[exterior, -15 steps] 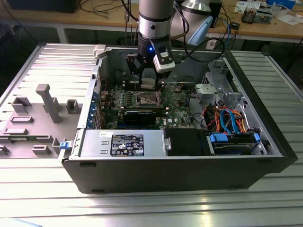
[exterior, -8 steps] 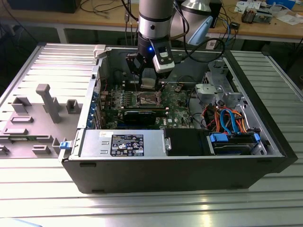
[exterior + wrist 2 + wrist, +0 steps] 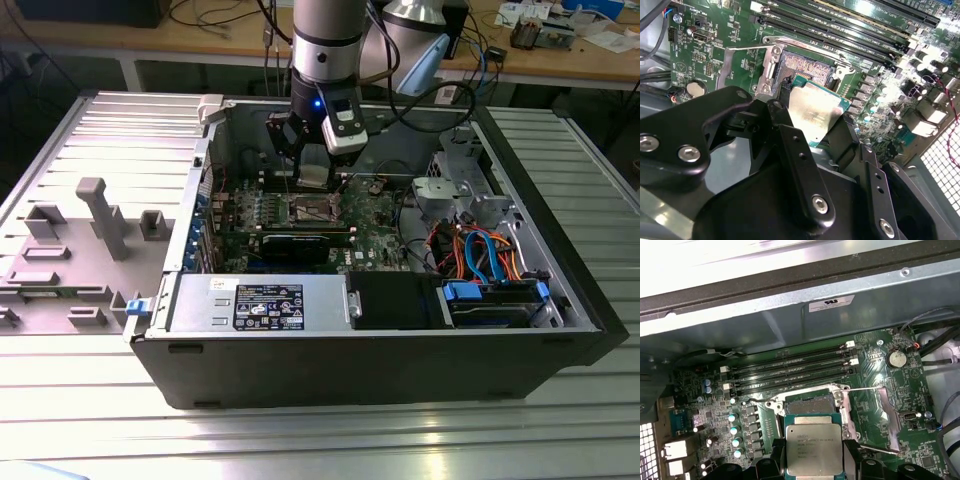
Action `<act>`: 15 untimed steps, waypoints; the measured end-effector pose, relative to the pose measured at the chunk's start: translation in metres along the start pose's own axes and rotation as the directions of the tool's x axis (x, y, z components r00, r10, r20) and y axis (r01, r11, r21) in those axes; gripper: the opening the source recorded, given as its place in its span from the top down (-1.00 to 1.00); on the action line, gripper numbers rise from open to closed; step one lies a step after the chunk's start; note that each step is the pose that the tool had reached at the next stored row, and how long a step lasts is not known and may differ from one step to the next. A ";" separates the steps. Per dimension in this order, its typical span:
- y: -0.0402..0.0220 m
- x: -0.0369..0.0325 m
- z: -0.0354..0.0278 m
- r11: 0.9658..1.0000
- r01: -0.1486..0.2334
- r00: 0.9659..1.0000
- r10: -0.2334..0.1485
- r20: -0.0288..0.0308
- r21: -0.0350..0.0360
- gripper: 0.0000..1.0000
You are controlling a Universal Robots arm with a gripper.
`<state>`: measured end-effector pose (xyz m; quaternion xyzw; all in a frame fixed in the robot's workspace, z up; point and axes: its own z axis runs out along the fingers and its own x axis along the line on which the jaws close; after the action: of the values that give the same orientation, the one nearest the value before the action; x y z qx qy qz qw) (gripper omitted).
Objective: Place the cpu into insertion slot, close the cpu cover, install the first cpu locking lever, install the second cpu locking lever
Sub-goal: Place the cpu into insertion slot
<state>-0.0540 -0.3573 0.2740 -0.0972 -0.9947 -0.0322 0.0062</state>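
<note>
Gripping the cpu (image 3: 815, 112) by its edges, the fingers (image 3: 795, 155) hold it just above the open socket (image 3: 805, 67); placement seems in hand, calling for square alignment.

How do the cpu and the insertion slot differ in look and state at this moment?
The cpu has a dull silver top; the insertion slot shows a brownish-gold contact field. The cpu is held in the gripper above the board; the insertion slot sits on it, open and empty. Both are square.
</note>
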 end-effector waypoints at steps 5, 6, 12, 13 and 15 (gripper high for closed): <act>0.0000 0.0000 0.0001 1.000 -0.012 1.000 0.012 0.001 0.000 -0.09; 0.0000 0.0000 0.0001 1.000 -0.014 1.000 0.014 0.001 0.000 -0.09; 0.0000 0.0000 0.0001 1.000 -0.025 1.000 0.025 0.002 0.000 -0.09; 0.0000 0.0000 0.0001 1.000 -0.028 1.000 0.028 0.002 -0.001 -0.09; 0.0000 0.0000 0.0001 0.999 -0.032 0.999 0.032 0.002 -0.001 -0.09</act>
<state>-0.0540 -0.3573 0.2739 -0.1131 -0.9930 -0.0322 0.0057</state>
